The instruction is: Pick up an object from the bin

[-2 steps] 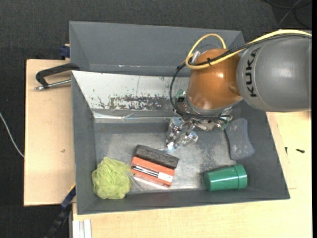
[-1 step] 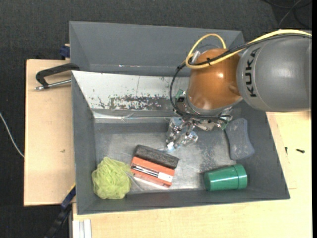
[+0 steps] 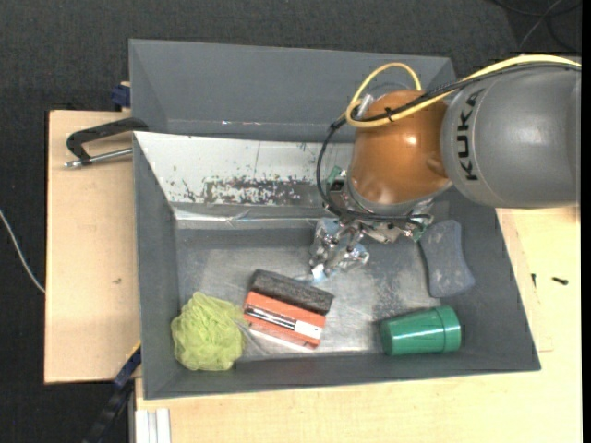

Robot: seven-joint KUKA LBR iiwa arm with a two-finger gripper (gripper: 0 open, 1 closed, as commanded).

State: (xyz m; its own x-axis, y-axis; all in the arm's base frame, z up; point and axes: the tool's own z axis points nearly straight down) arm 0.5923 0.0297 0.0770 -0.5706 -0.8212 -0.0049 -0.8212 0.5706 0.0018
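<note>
**Gripper low in the grey bin (image 3: 152,275)**

The gripper (image 3: 331,255) hangs just beside the far right end of a dark grey oblong block (image 3: 291,291), lying mid-bin against an orange-red box (image 3: 284,319). Whether it is clenched or released, I cannot tell.

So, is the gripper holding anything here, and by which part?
Nothing is visibly held. The gripper hangs by the right end of the dark grey block.

view: single camera — overhead, slightly oblique | faces: down into grey bin (image 3: 155,275) | range: near | arm (image 3: 517,137) enters right
</note>
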